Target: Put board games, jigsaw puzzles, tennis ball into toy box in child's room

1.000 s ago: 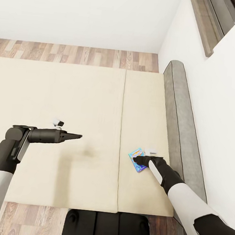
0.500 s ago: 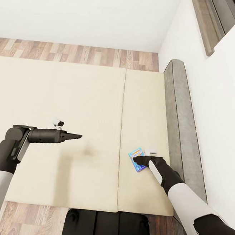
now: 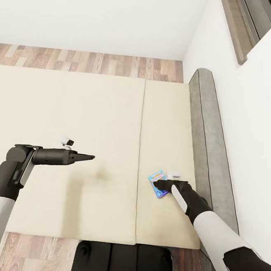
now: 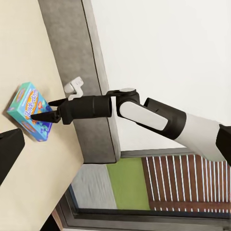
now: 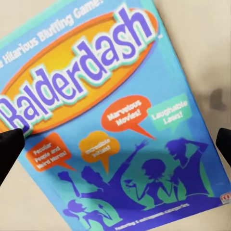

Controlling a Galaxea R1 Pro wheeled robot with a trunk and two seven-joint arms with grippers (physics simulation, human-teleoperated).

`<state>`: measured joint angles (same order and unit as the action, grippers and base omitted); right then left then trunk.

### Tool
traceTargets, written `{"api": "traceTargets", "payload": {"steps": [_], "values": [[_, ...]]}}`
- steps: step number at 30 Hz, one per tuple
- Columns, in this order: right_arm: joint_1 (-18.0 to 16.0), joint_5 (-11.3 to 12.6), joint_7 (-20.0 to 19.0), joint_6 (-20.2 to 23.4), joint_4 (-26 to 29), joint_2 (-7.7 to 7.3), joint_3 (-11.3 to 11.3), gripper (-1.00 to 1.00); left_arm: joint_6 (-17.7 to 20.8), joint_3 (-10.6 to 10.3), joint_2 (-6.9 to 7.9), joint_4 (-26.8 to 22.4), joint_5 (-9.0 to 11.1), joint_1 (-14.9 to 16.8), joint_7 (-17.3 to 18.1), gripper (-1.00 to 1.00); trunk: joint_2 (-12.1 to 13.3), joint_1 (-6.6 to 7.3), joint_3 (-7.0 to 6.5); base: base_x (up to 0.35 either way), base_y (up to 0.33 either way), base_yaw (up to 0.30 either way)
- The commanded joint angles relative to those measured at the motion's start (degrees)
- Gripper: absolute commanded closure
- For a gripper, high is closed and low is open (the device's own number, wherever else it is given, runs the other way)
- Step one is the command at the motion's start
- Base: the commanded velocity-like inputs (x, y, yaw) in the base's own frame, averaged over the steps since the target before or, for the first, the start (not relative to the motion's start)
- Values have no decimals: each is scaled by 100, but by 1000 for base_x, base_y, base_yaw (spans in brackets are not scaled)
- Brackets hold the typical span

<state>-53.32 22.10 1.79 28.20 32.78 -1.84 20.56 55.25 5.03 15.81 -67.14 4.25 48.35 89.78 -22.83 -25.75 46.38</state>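
Low on the right, the right gripper [image 3: 158, 182] sits wide open over the blue board game [image 3: 157, 183]; next it must squeeze.

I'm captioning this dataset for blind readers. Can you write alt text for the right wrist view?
A bright blue Balderdash board game box with an orange title oval lies tilted on the beige mattress. The right gripper's two dark fingertips frame it at opposite edges, open.
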Motion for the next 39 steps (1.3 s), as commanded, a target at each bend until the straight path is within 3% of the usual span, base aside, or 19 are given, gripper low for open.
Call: {"api": "traceTargets", "payload": {"steps": [1, 18, 26, 39], "values": [[-3, 28, 14, 26, 9, -6, 34, -100, 62, -2, 2, -1, -3, 1, 22, -100, -9, -3, 6, 0, 0, 0], [-11, 31, -514, 309, 17, 138, 18, -100, 57, -2, 2, -1, -3, 2, 22, -100, -9, -3, 6, 0, 0, 0], [-12, 23, -564, 385, 41, 285, 23, -100, 56, -2, 2, -1, -3, 2, 22, -100, -9, -3, 6, 0, 0, 0], [-13, 31, -574, 493, 83, 323, 20, -100, 56, -2, 5, -1, -3, 0, 22, -100, -9, -3, 6, 0, 0, 0]]}}
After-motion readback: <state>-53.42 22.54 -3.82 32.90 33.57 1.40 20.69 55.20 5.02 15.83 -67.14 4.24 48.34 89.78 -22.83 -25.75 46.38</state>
